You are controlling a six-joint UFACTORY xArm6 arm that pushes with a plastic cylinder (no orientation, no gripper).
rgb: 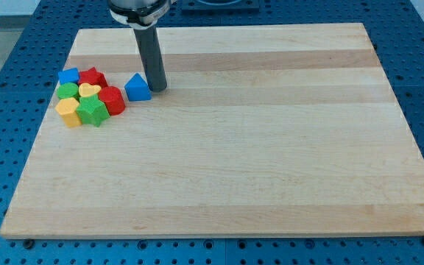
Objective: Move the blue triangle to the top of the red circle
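Wooden board (pixel 271 147) | my tip (pixel 157 89) beside blue triangle (pixel 137 87); red circle (pixel 112 100) adjacent

The surface (pixel 271 147) is pale wood — smooth, matt, with long bands of grain. The blue triangle (pixel 137 87) and the red circle (pixel 112 99) look like moulded plastic with a slight sheen. The rod ending in the tip (pixel 157 90) is dark and dull — its material cannot be told.
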